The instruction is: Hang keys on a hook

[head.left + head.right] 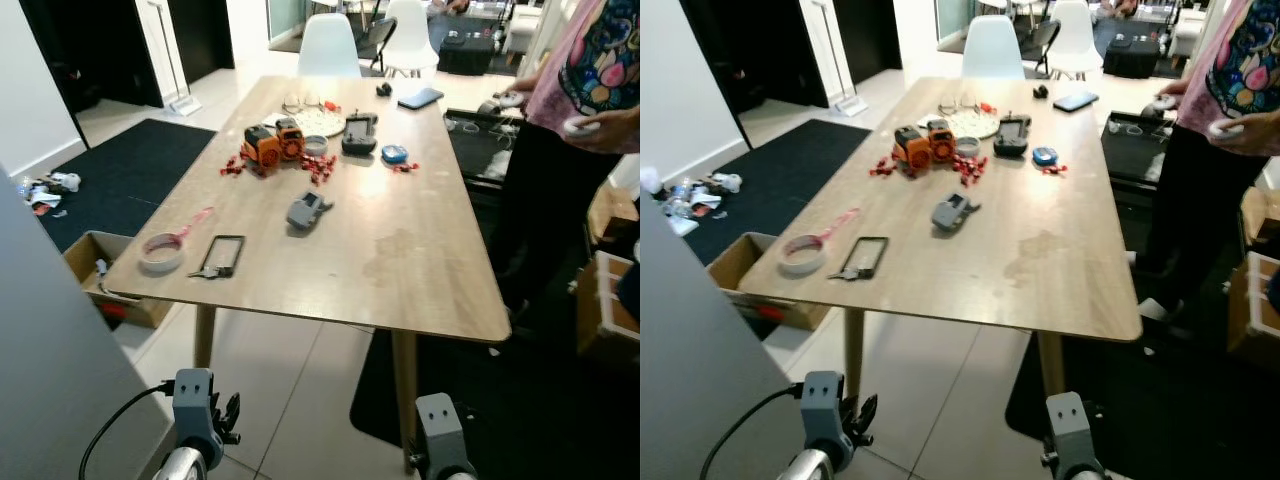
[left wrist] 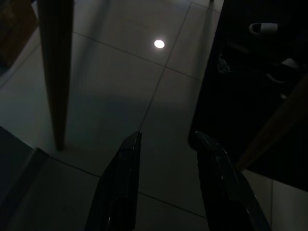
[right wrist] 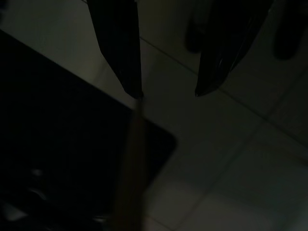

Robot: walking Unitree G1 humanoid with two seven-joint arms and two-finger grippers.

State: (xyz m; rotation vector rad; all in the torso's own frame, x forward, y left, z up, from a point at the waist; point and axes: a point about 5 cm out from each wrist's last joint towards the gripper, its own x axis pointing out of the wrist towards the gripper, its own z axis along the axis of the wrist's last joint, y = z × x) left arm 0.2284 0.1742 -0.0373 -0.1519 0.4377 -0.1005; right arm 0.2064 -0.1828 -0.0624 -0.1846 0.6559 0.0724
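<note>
A cardboard box [image 1: 88,255] stands on the floor at the table's [image 1: 420,270] left corner, its contents unclear. On the table's near left edge lie a tape roll [image 1: 161,251] and, just beside it, the keys [image 1: 208,271] attached to a black rectangular frame [image 1: 226,254]. Both arms hang low below the tabletop. The left gripper [image 2: 163,144] has its fingers parted over floor tiles; the right gripper [image 3: 166,91] likewise has its fingers spread. A person [image 1: 585,90] at the right is cut off.

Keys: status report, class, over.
Both grippers open, low by the floor. Keys on table near edge, beside tape roll. No hook seen. Person at right.
</note>
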